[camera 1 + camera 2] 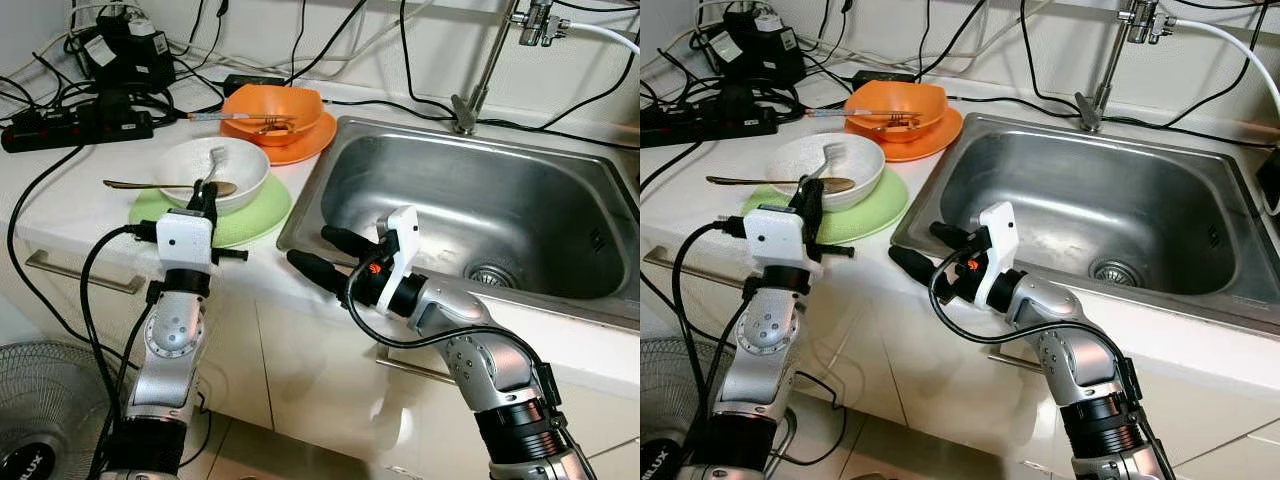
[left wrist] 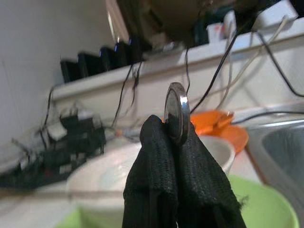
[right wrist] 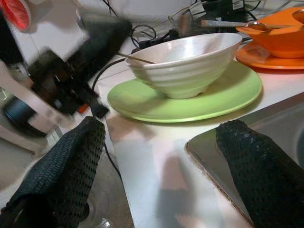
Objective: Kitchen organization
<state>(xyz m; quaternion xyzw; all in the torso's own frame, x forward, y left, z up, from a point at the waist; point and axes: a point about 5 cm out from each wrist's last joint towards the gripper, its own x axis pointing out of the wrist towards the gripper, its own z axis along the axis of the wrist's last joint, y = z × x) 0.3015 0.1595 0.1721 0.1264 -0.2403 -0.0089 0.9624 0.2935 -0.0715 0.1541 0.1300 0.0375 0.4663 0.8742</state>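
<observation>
Your left gripper (image 2: 176,142) has its fingers pressed together on the handle end of a fork (image 1: 216,160) that lies in the white bowl (image 1: 240,170) on the green plate (image 1: 262,215), so you appear to be at the step of clearing cutlery out of the dishes. Your right gripper (image 1: 322,253) waits with fingers spread, one over the counter edge (image 3: 152,166) and one over the sink (image 1: 560,200) rim, the bowl just ahead of them. Next, probably lift the fork clear of the bowl's rim and carry it toward the sink.

A home kitchen: steel sink (image 1: 470,200) with a tap (image 1: 480,70), white counter (image 1: 70,200), cupboard fronts (image 1: 310,370) below.
</observation>
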